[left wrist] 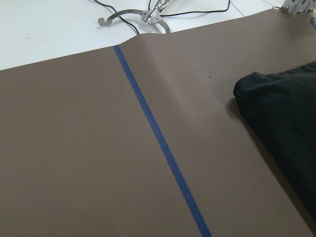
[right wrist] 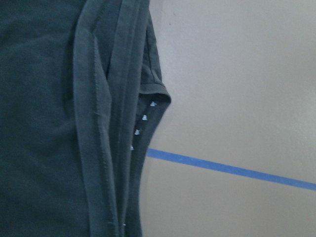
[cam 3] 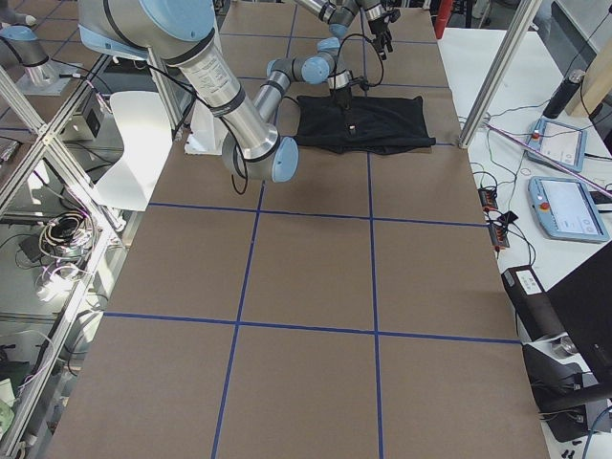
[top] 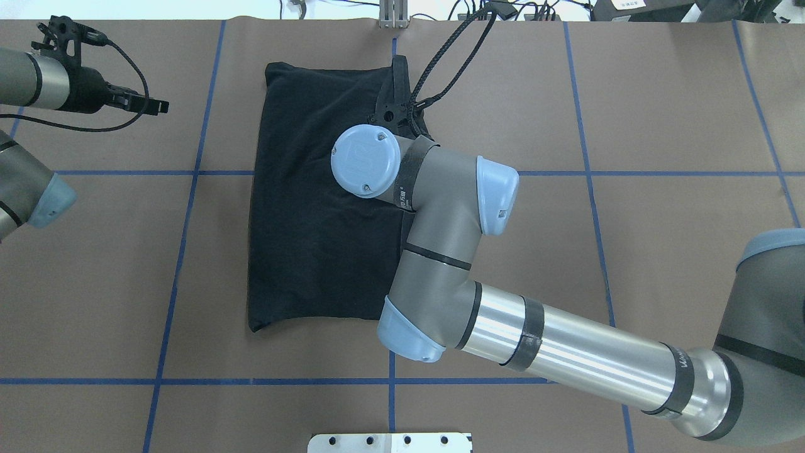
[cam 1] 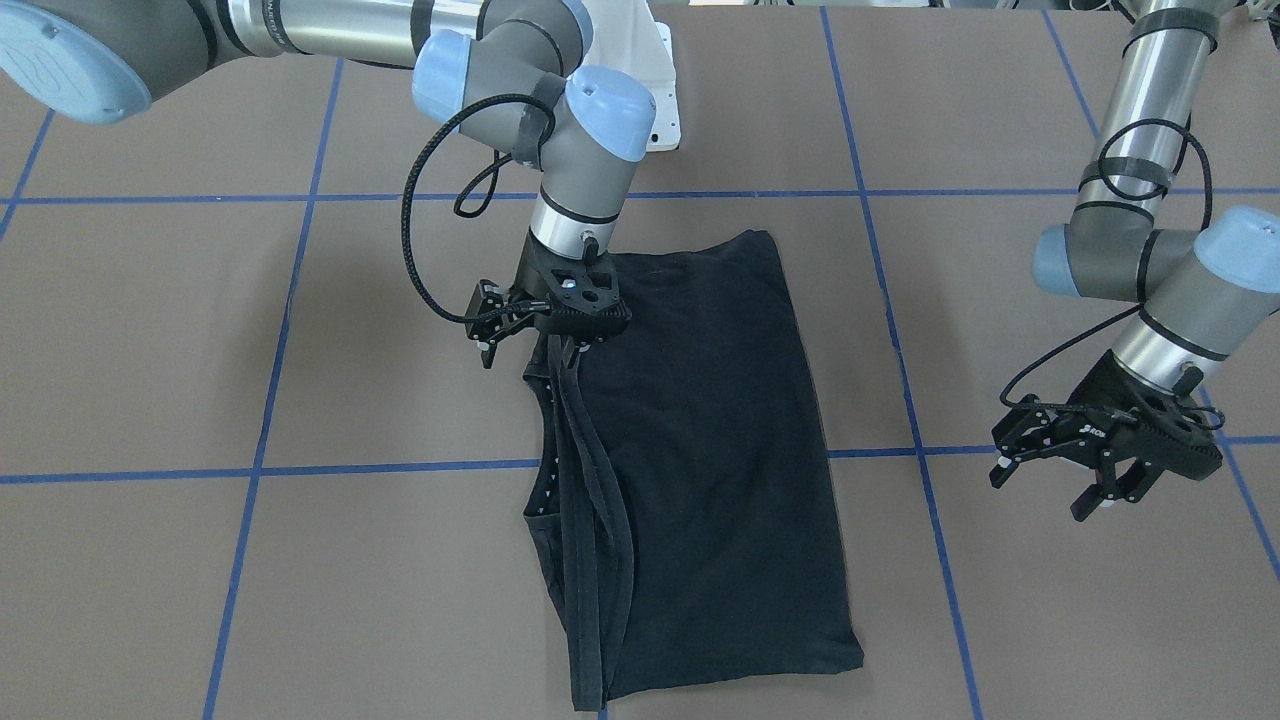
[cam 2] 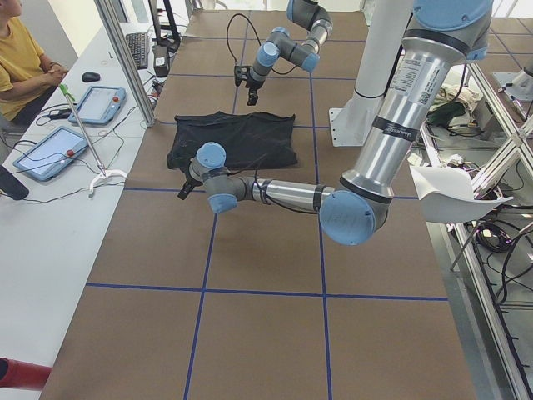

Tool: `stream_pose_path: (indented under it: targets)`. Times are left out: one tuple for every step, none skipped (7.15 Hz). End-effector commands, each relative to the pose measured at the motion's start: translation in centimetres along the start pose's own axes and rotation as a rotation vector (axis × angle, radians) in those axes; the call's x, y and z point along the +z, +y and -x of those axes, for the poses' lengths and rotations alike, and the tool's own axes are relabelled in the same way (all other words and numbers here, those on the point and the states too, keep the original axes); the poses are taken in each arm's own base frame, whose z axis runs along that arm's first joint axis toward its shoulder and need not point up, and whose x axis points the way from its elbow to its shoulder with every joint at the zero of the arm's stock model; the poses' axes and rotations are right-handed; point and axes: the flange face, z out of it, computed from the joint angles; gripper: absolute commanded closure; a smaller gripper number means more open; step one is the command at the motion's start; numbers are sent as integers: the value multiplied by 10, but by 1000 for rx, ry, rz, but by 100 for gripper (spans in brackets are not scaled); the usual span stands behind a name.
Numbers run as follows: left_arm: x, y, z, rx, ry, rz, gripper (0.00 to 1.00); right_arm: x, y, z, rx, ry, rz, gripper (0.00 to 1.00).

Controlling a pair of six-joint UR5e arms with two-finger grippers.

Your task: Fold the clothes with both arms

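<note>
At the right fingers (cam 1: 568, 350): spread wide and hovering over the bunched hems at the edge of the T-shirt (cam 1: 700, 450). Seams gathered in a ridge running up toward them.

At the left fingers (cam 1: 1088, 503): spread wide, holding nothing, touching nothing, hung over bare bench (cam 1: 200, 350) well apart from the cloth.

Outward from there: folded into a long dark panel, lying across a blue tape line (cam 1: 400, 466) near mid-bench. Stacked hems and a sleeve opening along the robot's right side, a smooth fold along its left.

Likely to handle like any thin cotton: light, limp, with no stiffness to carry a shape. Prone to sag between grips and to drag lower layers along. Best taken at corners or along the hemmed edge, pinching through every layer, one grip per end, lifted level and laid down slowly.

Farther out: right arm (cam 1: 590, 150) bent over the shirt, left arm (cam 1: 1150, 120) off to the side.
</note>
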Motion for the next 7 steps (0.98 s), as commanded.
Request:
stream_pose_path:
  targets:
    - [1,1,0,-1,0,2,0,-1,2,36,62,-39,34,0]
    - [1,1,0,0,-1,3,0,4,20,44,100,10,77,0]
    - [1,1,0,1,-1,3,0,1,36,53,120,44,114,0]
    - [1,1,1,0,-2,4,0,2,59,65,135,74,142,0]
    - [1,1,0,1,-1,3,0,7,76,77,138,88,157,0]
    - [1,1,0,1,-1,3,0,18,87,84,141,110,167,0]
    - [1,1,0,2,0,2,0,32,92,84,134,139,176,0]
